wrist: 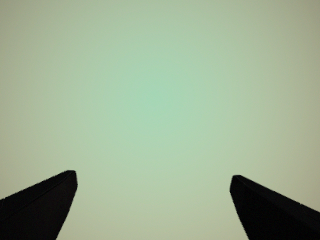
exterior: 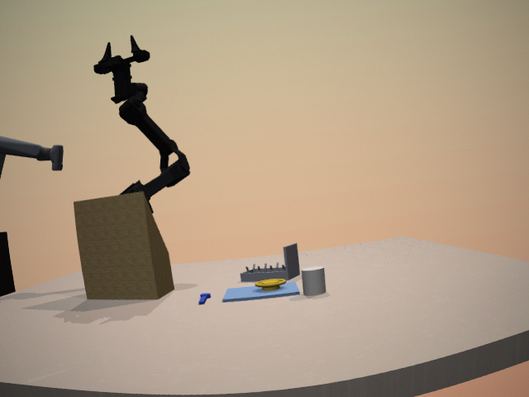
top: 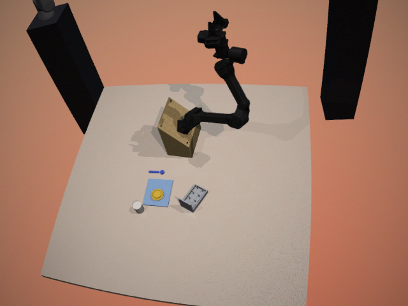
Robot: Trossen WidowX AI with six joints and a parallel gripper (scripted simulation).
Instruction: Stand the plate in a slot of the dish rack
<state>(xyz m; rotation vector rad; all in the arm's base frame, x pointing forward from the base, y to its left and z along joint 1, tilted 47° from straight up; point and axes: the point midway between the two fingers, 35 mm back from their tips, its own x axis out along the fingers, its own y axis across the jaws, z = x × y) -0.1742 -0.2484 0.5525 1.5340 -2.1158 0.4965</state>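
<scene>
The yellow round plate (top: 157, 194) (exterior: 270, 283) lies flat, its wide rim uppermost, on the light blue mat (top: 161, 183) (exterior: 243, 293). The grey dish rack (top: 200, 201) (exterior: 262, 277) stands beside the mat, to its right in the top view. It has rows of short dark rails and one tall end panel (exterior: 291, 261). My gripper (top: 211, 17) (exterior: 120, 39) (wrist: 155, 182) is open and empty, raised high and pointing upward, far from the plate and rack. The wrist view shows only the two fingertips against plain background.
A grey-white cup (top: 137, 206) (exterior: 313, 280) stands at the mat's corner near the plate. A small blue spoon-like thing (top: 153, 171) (exterior: 204, 298) lies between the mat and the wooden base block (top: 179, 148) (exterior: 115, 247) under my arm. Dark pillars (top: 65, 65) (top: 349, 59) stand beyond the table.
</scene>
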